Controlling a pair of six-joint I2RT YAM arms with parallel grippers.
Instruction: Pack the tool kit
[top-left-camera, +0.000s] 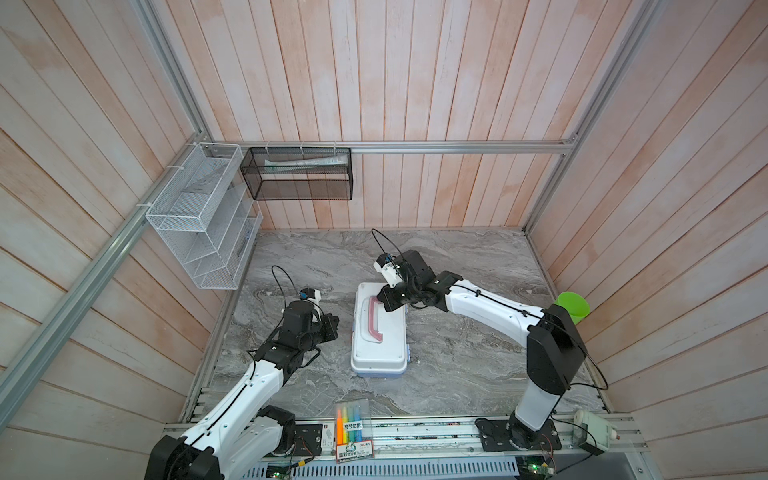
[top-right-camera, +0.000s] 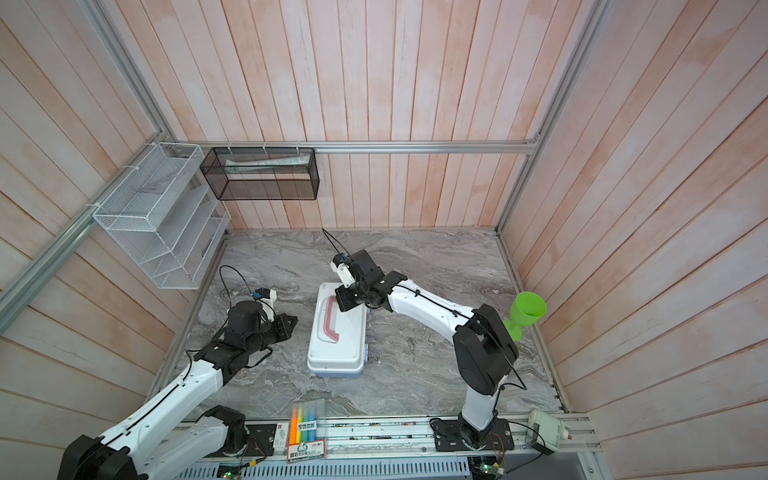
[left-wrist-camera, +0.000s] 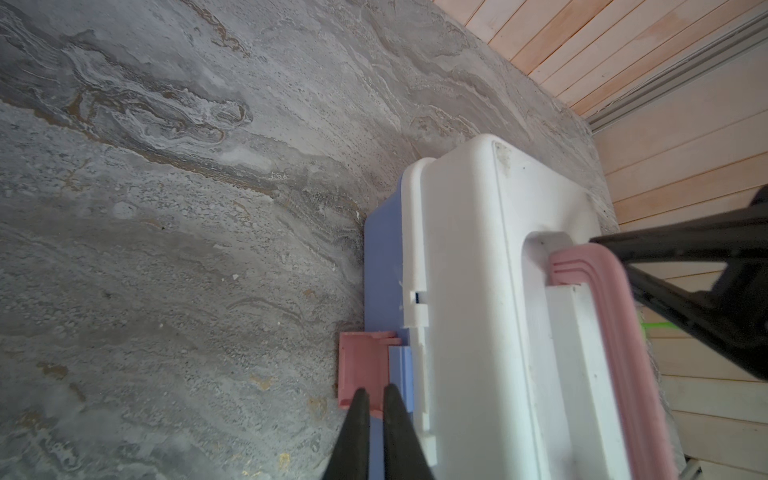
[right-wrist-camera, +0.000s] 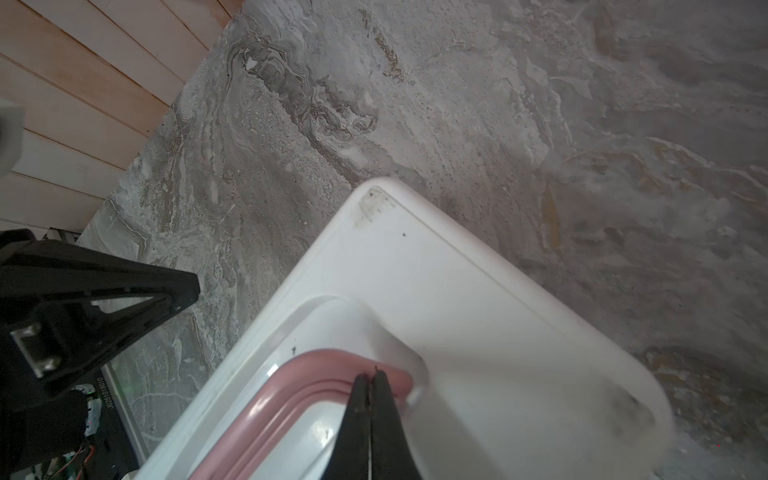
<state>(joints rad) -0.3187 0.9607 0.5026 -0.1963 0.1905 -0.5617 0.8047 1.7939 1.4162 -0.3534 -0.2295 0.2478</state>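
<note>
Where pink handle (right-wrist-camera: 320, 370) curves, closed right end effector (right-wrist-camera: 370, 376) rests.

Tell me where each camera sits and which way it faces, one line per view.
Both top views: high over the front edge, looking down at the marble table and the tool kit case; left arm and right arm show.
Left wrist: on the left arm, looking along the left gripper, jaws nearly together at the pink latch.
Right wrist: on the right arm, looking along the right gripper, shut, tip at the pink handle.
Shared: both wrist views show the white lid and the other arm's gripper.
</note>
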